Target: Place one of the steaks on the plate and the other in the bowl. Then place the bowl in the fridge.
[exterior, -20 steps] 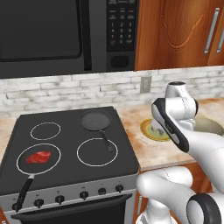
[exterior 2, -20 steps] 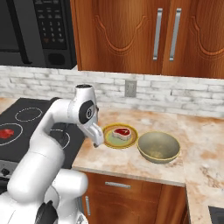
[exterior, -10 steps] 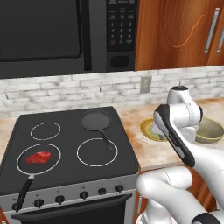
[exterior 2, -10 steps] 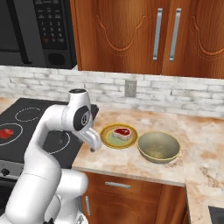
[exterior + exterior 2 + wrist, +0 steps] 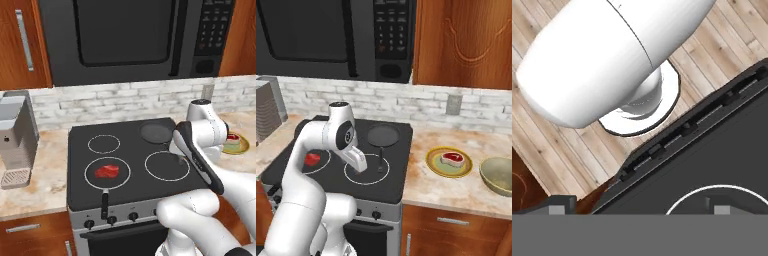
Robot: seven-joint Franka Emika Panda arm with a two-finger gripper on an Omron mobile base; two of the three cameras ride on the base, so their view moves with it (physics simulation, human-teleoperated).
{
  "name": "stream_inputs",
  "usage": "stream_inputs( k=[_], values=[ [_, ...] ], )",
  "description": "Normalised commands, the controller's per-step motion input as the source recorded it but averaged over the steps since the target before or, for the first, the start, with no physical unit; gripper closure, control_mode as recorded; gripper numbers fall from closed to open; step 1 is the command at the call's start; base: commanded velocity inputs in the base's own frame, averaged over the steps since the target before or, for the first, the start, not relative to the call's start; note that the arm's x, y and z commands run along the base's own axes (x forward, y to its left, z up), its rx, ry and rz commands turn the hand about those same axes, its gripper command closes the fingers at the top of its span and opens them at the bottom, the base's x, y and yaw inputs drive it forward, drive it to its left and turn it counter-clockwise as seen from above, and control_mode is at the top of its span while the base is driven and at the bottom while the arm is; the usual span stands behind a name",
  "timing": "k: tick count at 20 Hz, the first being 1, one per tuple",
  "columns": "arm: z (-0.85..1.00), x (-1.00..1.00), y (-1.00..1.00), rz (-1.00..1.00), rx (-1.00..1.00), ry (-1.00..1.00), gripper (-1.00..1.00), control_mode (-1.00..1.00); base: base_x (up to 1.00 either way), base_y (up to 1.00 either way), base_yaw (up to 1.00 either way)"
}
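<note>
One steak (image 5: pixel 107 171) lies in a black pan on the front left burner of the stove; the arm partly covers this steak (image 5: pixel 312 159) in the right base view. The other steak (image 5: pixel 452 158) rests on the yellow-green plate (image 5: pixel 436 167) on the counter right of the stove. The olive-tan bowl (image 5: pixel 499 176) stands empty just right of the plate. My gripper (image 5: pixel 641 206) is open and holds nothing. It hangs over the stove's front edge near the front right burner (image 5: pixel 358 167). The fridge is out of view.
A small empty dark pan (image 5: pixel 156 132) sits on the back right burner, its handle pointing forward. A grey coffee machine (image 5: pixel 17 135) stands on the counter left of the stove. A black microwave (image 5: pixel 130 35) hangs above. The hand view looks down at wooden floor (image 5: pixel 557 135).
The base has driven left, so the stove now sits mid-picture and plate and bowl lie to the right. The hand has gone from beside the plate to over the stove. The jaws stayed open.
</note>
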Motion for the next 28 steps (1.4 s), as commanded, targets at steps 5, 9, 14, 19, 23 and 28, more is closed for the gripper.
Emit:
stream_inputs(
  k=[5, 9, 14, 19, 23, 28],
  values=[
    [0.00, 0.00, 0.00, 0.00, 0.00, 0.00, -1.00, 1.00, 0.00, 0.83, 0.00],
    [0.00, 0.00, 0.00, 0.00, 0.00, 0.00, -1.00, 1.00, 0.00, 0.64, 0.00],
    [0.00, 0.00, 0.01, 0.00, 0.00, 0.00, -1.00, -1.00, 0.00, 0.27, 0.00],
    [-0.03, 0.03, 0.27, -0.04, 0.00, -0.02, -1.00, -1.00, 0.00, 0.00, 0.00],
    [-0.03, 0.61, 0.76, -0.54, -0.01, 0.00, -1.00, -1.00, 0.00, 0.00, 0.00],
    [-0.07, 0.96, 0.27, -0.34, 0.00, 0.03, -1.00, -1.00, 0.00, 0.00, 0.00]
  ],
)
